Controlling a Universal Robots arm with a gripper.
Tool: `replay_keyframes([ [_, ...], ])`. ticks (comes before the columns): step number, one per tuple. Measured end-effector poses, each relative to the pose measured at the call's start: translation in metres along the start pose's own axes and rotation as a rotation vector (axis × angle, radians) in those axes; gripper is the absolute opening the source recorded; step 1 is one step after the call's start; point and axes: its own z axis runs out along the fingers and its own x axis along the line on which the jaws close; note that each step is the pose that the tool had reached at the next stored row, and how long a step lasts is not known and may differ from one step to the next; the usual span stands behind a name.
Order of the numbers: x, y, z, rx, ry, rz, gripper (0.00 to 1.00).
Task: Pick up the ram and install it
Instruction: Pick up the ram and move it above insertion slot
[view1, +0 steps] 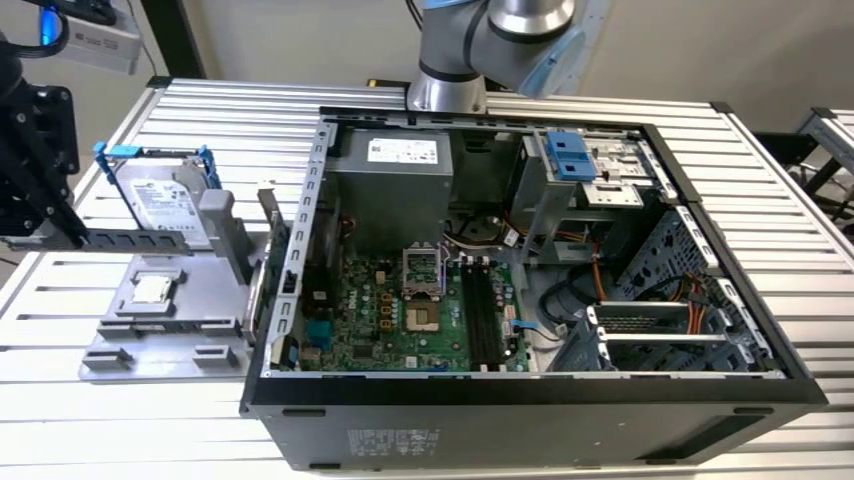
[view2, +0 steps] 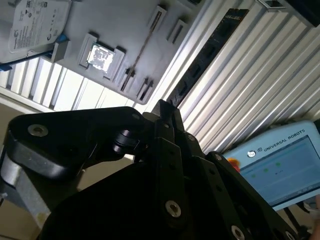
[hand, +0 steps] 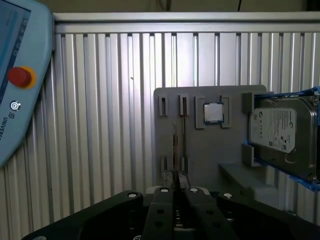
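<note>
On the slatted desk, the open computer case lies on its side. In the exterior view the grey fixture tray sits at 9 o'clock from it.

One ram stick is on that tray. In both wrist views it shows edge-on as a thin strip, and it appears to stand on its long edge between the tray's slot blocks. The processor chip sits in a square pocket near the ram. The hard drive, with its blue bracket, leans at the tray's 12 o'clock end in the exterior view.

The end effector hangs above the desk with its fingers together, clamped on a second ram stick. In the exterior view its black body is at 10 o'clock from the tray, at the exterior view's left edge.

Inside the case, the green motherboard carries long black memory slots at 3 o'clock from the processor socket. A teach pendant lies over the desk slats, apart from the tray.
</note>
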Motion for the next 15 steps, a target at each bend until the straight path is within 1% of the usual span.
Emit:
replay_keyframes([
  [9,-0.0004,-0.0109,-0.0022,0.0005,0.0,-0.002,0.0],
  [15,-0.0008,-0.0235,-0.0026,0.0005,0.0,-0.003,0.0],
])
